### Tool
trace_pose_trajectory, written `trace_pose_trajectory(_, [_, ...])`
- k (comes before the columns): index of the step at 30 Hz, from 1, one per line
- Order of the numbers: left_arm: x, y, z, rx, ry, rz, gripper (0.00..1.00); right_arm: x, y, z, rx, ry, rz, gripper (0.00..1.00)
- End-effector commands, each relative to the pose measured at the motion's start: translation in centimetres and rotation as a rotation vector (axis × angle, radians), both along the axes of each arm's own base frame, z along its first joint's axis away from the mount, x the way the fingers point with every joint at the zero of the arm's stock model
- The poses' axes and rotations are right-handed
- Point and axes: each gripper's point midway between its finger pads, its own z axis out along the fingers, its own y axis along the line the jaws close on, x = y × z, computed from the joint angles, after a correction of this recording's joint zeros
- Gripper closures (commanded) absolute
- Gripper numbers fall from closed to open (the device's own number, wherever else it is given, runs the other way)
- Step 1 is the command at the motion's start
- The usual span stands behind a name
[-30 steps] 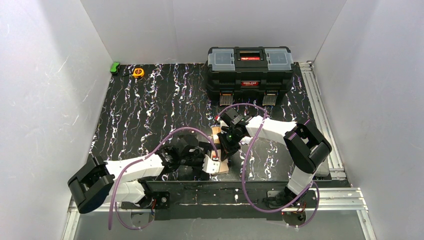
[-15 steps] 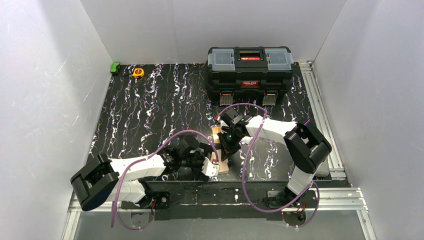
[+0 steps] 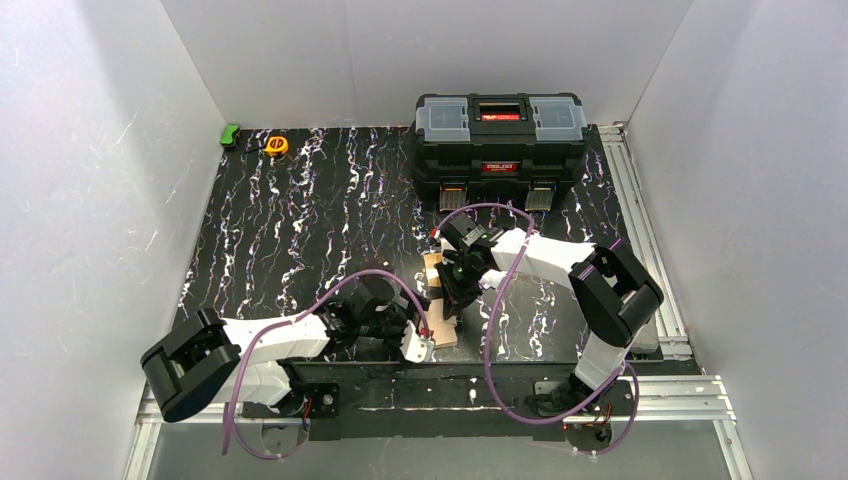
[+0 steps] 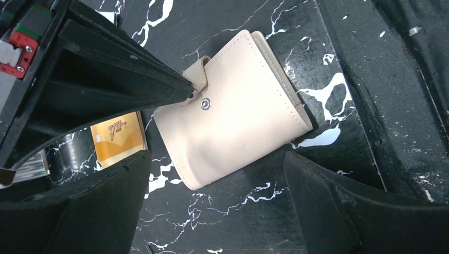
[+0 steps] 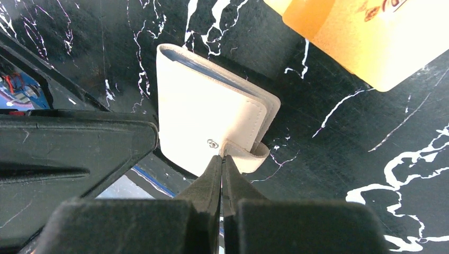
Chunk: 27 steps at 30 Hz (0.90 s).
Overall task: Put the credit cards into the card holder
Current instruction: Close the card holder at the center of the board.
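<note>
The cream card holder (image 4: 238, 116) lies folded shut on the black marbled table (image 3: 300, 230) near its front edge, also seen as the card holder (image 5: 196, 106) and the card holder (image 3: 444, 332). Its snap tab (image 5: 249, 154) curls up loose from the stud. My right gripper (image 5: 221, 157) is shut with its tips pinching that tab. One orange credit card (image 5: 370, 37) lies flat just beyond the holder, the same orange card (image 4: 117, 138). My left gripper (image 4: 217, 211) hovers wide open at the holder's near side, holding nothing.
A big black toolbox (image 3: 500, 140) stands at the back of the table. A yellow tape measure (image 3: 277, 145) and a small green object (image 3: 231, 134) sit at the back left corner. Metal rails (image 3: 640, 220) run along the right and front edges.
My left gripper has drawn back a little toward the near edge, away from the card holder, staying open. The right gripper has kept its place on the tab.
</note>
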Motion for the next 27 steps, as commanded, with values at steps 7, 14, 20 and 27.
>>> trace_pose_trajectory(7, [-1.6,0.3,-1.2,0.044,0.026,-0.122,0.12,0.2,0.1,0.6,0.000,-0.017,0.002,0.99])
trace_pose_trajectory(14, [-2.3,0.4,-1.6,0.085,0.040,-0.237,0.28,0.0,0.3,1.1,0.017,-0.012,0.021,0.99])
trace_pose_trajectory(20, [-2.5,0.5,-1.9,0.098,0.037,-0.289,0.48,-0.3,0.4,1.1,0.035,0.005,0.031,0.99])
trace_pose_trajectory(27, [-3.0,0.9,-2.5,0.136,0.017,-0.364,0.46,-0.6,0.9,1.5,0.068,0.020,0.053,0.99])
